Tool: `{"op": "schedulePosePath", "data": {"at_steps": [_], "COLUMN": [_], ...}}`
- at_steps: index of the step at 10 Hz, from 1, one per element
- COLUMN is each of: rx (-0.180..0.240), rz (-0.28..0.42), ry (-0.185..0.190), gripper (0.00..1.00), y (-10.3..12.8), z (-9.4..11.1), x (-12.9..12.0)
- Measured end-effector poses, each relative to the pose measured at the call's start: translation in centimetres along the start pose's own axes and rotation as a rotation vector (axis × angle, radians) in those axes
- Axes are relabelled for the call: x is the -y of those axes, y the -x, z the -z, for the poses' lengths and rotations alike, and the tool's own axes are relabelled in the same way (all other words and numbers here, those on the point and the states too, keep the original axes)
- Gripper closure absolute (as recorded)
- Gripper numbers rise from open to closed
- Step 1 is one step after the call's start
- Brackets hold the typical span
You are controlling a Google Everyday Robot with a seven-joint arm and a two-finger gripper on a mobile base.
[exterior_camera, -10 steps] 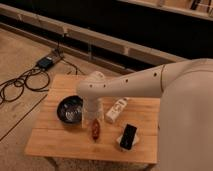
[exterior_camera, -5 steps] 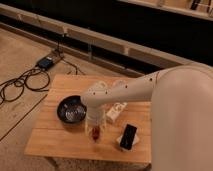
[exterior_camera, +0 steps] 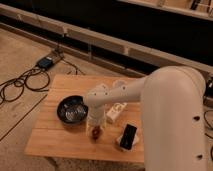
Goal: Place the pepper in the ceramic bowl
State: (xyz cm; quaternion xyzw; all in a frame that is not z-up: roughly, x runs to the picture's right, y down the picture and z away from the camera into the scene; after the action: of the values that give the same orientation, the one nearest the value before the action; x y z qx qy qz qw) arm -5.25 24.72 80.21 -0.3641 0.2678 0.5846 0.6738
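The pepper point(exterior_camera: 95, 133), small, dark red-brown and glossy, lies on the wooden table point(exterior_camera: 55, 137) just right of the ceramic bowl point(exterior_camera: 72, 109). The bowl is round, dark blue-black, with a shiny greyish inside, and stands at the table's left middle. My gripper point(exterior_camera: 95, 126) points down from the white arm, right over the pepper, its tips at the pepper's level. The bowl sits about a hand's width to the gripper's left.
A white rectangular box point(exterior_camera: 114, 112) lies right of the gripper. A black flat slab point(exterior_camera: 128, 136) lies near the table's front right. The big white arm covers the table's right side. Cables and a power box point(exterior_camera: 47, 62) lie on the floor at the left.
The arm has come down, lowering the gripper onto the pepper. The pepper and the bowl have stayed where they were.
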Motion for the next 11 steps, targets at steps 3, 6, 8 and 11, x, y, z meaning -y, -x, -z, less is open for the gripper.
{"op": "schedulePosePath", "data": {"at_steps": [3,6,8,11], "rx": [-0.006,0.004,0.006,0.043], "rz": [0.009,0.017,0.025,0.059], "ry": [-0.003,0.001,0.002,-0.027], "gripper": [0.50,0.82,0.98,1.00], "y": [0.8,1.5,1.8,3.4], "z": [-0.8,-0.4,-0.1,2.9], "x": [0.3,0.4,0.2,0.2]}}
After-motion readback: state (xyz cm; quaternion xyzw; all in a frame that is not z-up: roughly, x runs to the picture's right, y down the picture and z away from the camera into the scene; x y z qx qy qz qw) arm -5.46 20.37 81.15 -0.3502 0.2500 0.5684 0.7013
